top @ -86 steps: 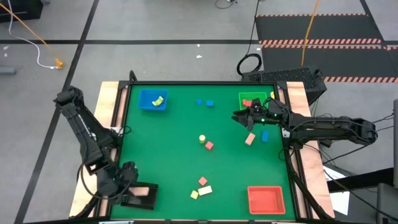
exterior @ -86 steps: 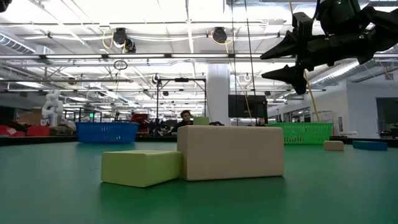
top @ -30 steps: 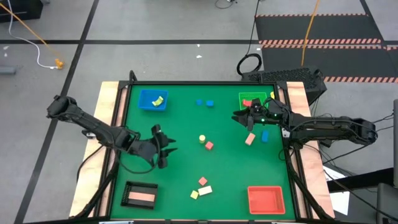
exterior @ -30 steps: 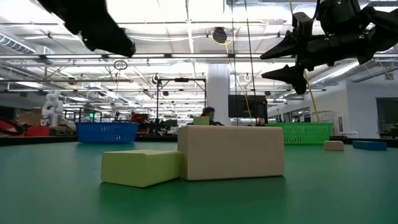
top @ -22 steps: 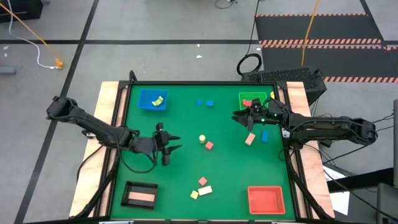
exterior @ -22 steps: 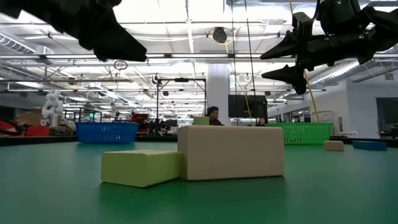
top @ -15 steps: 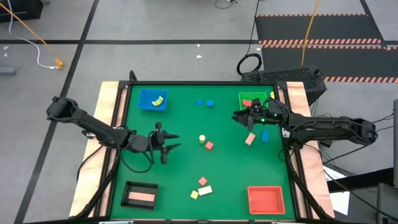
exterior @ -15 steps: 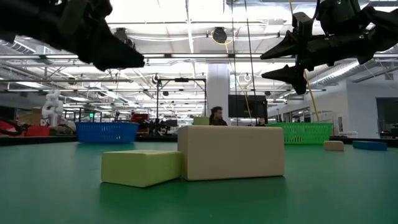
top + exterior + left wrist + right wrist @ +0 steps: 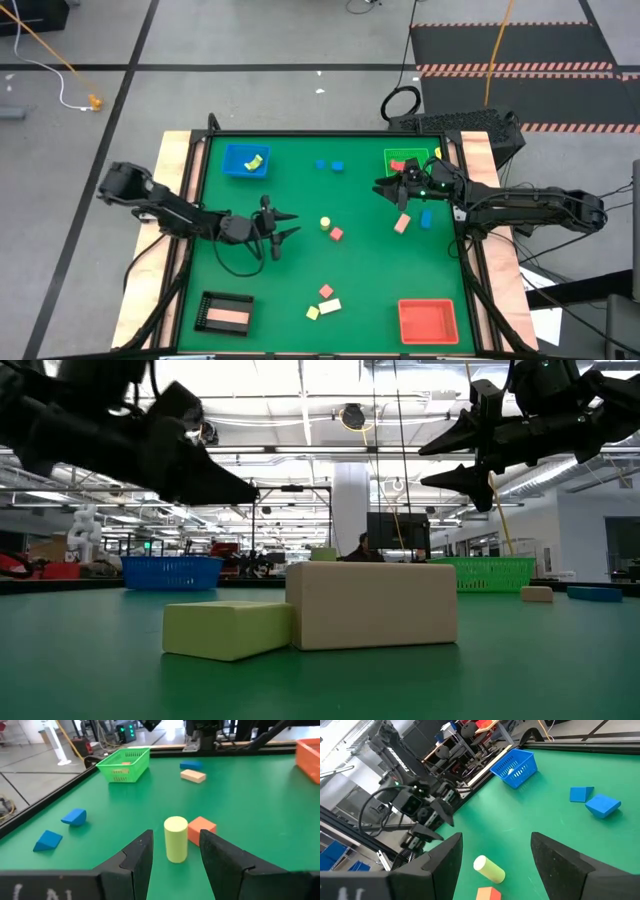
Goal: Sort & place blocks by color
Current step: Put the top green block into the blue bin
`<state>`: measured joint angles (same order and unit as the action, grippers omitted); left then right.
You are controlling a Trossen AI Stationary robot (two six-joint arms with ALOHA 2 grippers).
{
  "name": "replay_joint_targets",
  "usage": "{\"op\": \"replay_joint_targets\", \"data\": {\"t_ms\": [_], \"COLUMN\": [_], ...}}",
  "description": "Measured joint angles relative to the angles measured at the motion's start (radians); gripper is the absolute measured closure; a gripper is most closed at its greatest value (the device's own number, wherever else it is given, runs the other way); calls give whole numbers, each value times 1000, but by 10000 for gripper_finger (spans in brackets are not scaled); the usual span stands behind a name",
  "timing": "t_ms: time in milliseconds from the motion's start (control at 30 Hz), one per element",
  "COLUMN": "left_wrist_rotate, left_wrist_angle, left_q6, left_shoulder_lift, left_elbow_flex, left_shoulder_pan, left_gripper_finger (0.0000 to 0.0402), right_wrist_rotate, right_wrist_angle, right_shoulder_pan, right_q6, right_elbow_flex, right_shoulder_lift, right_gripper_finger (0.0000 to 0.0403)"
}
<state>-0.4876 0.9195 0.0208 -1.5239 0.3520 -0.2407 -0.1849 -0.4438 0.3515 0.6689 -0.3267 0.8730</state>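
Observation:
My left gripper hangs open over the table's left middle, its fingers pointing right at an upright yellow cylinder block. The cylinder stands just beyond the fingertips, apart from them, with a red block beside it. My right gripper waits open and empty above the mat near the green tray. A pink block and a blue block lie below it. Two blue blocks lie at the far middle. A red, a cream and a yellow-green block lie near the front edge.
The blue tray at the far left holds a yellow-green block. The green tray holds a red block. The black tray at the near left holds a pink block. The red tray stands at the near right.
My left gripper has moved toward the table's right edge, closer to the yellow cylinder. It has tipped from slanting downward to nearly level. Its fingers stay open. No block has moved.

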Motion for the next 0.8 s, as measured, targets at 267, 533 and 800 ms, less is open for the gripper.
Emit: {"op": "replay_joint_targets", "data": {"t_ms": [267, 533, 800], "left_wrist_rotate": [0, 45, 83], "left_wrist_angle": [28, 25, 17], "left_q6": [39, 137, 64], "left_shoulder_lift": [-190, -297, -309], "left_elbow_flex": [140, 239, 249], "left_shoulder_pan": [96, 151, 139], "left_gripper_finger": [238, 166, 93], "right_wrist_rotate": [0, 0, 0], "right_wrist_angle": [0, 1, 0], "right_shoulder_pan": [0, 0, 0], "right_q6": [0, 0, 0], "right_elbow_flex": [0, 0, 0], "right_shoulder_lift": [0, 0, 0], "right_gripper_finger": [176, 176, 176]}}
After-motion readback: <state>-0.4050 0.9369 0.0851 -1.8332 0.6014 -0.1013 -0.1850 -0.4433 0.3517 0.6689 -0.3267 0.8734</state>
